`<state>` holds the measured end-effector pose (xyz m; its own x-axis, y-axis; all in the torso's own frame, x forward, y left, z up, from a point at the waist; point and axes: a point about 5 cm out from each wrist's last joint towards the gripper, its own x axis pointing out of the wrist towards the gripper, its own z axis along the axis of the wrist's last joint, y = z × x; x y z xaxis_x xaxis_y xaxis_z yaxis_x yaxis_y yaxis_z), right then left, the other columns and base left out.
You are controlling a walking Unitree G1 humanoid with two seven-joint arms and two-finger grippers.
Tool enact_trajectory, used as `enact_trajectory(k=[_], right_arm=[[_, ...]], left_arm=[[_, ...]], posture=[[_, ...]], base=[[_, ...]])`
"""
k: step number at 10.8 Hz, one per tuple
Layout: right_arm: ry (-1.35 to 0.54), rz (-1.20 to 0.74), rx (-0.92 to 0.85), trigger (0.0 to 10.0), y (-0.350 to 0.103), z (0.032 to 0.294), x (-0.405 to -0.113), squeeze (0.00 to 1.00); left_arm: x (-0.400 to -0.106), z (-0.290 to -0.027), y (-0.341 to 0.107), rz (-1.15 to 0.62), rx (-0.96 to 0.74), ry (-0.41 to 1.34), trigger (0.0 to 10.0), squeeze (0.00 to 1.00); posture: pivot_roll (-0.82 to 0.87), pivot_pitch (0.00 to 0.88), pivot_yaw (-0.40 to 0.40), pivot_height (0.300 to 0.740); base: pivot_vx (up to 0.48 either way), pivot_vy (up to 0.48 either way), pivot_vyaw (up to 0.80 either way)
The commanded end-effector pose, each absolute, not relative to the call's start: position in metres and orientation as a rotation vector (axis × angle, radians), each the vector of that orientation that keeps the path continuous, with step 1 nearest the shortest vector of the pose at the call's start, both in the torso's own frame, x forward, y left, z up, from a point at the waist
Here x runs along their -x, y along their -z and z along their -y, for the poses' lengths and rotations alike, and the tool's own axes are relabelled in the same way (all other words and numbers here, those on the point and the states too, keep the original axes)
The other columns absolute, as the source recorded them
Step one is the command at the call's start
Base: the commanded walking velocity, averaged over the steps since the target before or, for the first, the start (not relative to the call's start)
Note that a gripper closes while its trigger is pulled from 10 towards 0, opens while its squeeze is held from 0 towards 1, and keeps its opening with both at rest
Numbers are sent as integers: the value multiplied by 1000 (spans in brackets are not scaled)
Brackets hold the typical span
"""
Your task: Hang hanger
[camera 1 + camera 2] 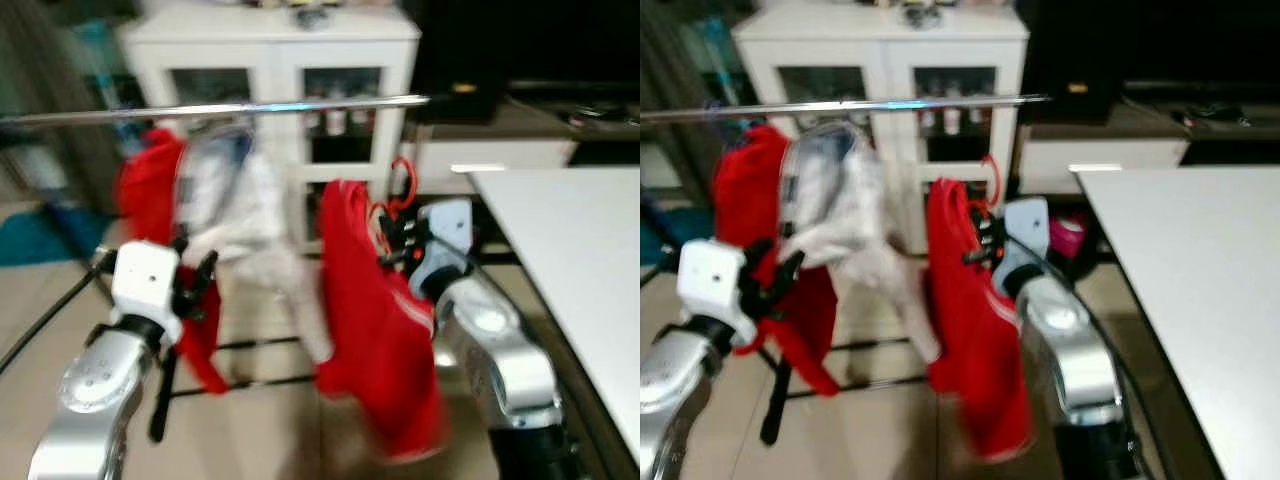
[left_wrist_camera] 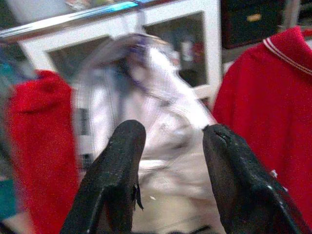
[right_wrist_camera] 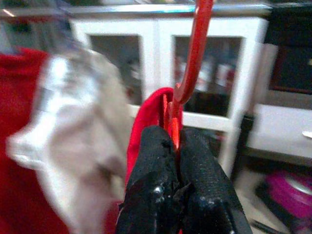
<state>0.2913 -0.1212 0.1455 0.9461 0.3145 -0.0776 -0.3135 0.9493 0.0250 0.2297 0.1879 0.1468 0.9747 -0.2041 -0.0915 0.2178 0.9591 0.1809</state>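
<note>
The red hanger (image 3: 194, 58) with its red shirt (image 1: 375, 330) hangs below the rail (image 1: 215, 109), clenched in the right gripper (image 3: 175, 141), open rail at eleven o'clock, while the left gripper (image 2: 170, 146) gapes released before the white garment (image 1: 250, 215).

The left gripper (image 2: 170, 146) hangs before a clothes rail (image 2: 73, 17), its two black fingers (image 2: 117, 180) spread wide with nothing between them. Beyond the gap, a white garment (image 2: 161, 112) hangs blurred from the rail. A red garment (image 2: 41, 141) hangs just beside it on one side; on the other, near but apart, a red top (image 2: 268, 107) with a white-striped collar. Behind the rail stands a white cabinet (image 2: 212, 44) with glass doors, small items dimly visible on its shelves.
</note>
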Motion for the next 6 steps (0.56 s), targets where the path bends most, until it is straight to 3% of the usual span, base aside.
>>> enact_trajectory(k=[1,6], right_arm=[[-321,-19,-15,10000,-158,119,-295,0],[-386,63,66,10000,-170,104,-303,0]], left_arm=[[-230,-192,-150,-63,-211,200,10000,0],[-230,-186,-150,-65,-224,252,10000,0]], posture=[[-33,0,28,740],[-31,0,28,740]], base=[[364,0,0],[359,0,0]])
